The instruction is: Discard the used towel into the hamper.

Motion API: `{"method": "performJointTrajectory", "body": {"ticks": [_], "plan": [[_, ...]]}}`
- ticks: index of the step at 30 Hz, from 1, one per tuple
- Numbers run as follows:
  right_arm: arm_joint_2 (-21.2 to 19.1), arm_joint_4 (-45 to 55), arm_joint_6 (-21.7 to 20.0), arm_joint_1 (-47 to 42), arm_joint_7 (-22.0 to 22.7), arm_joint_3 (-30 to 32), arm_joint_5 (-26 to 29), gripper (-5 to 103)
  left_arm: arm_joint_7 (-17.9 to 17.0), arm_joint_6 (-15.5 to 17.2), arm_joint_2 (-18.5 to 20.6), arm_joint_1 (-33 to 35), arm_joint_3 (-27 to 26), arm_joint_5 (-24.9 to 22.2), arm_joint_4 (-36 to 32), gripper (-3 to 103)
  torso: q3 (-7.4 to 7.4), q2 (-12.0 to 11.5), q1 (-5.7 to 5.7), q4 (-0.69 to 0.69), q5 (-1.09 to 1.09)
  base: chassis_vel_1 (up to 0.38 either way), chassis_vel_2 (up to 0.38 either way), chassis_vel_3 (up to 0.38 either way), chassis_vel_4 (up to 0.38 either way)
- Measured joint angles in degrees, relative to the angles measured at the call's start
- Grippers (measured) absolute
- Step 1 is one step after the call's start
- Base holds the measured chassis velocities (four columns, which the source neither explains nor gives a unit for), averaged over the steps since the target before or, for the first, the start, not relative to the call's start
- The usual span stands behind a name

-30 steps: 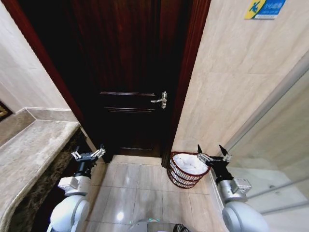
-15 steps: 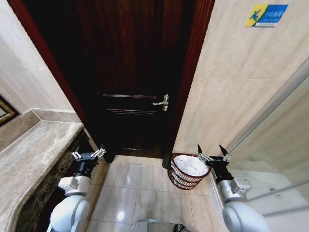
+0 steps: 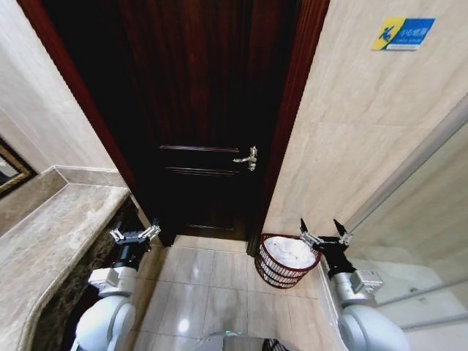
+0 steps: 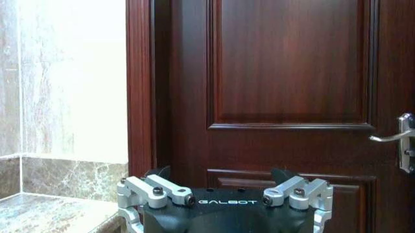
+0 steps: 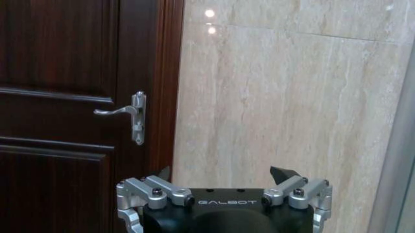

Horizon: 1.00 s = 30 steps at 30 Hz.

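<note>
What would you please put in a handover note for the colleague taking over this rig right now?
Left gripper: open, holding nothing, raised beside the marble counter.
Right gripper: open, holding nothing, raised just beside the hamper's rim.
Hamper: on the tiled floor by the wall, next to the closed dark wooden door, in front of the right arm.
Towel: a white cloth lies inside the hamper.
Done: judging by the cloth in the hamper and both grippers free, the discard looks complete.
Left: nothing obvious; confirm that the cloth is fully inside the rim.
</note>
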Motion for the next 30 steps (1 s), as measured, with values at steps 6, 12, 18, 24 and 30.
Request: {"method": "performJointTrajectory", "body": {"ticks": [6,12,18,24,30], "plan": [[0.22,0.01,0.0,0.01,0.09,0.03,0.3,100,-0.38,-1.86,0.0,-0.07,0.32,-0.78,0.49,100,1.02,1.83,0.81,0.0,0.0,0.0,0.0,0.0,0.0],[0.39,-0.28,0.02,0.32,0.39,0.17,0.56,100,-0.81,-3.05,0.04,0.19,1.23,-0.52,0.55,100,1.29,2.28,1.0,0.0,0.0,0.0,0.0,0.0,0.0],[0.45,-0.08,-0.35,0.23,0.58,0.16,-0.17,100,-0.92,-2.07,0.04,0.33,1.27,0.3,0.19,100,1.24,2.17,0.96,0.0,0.0,0.0,0.0,0.0,0.0],[0.46,-0.06,-0.38,0.23,0.65,0.14,-0.27,100,-0.94,-1.99,0.05,0.35,1.27,0.35,0.15,100,1.12,1.95,0.86,0.0,0.0,0.0,0.0,0.0,0.0],[0.47,-0.03,-0.39,0.23,0.68,0.14,-0.3,100,-0.94,-1.96,0.06,0.36,1.27,0.36,0.11,100,1.04,1.8,0.78,0.0,0.0,0.0,0.0,0.0,0.0]]}}
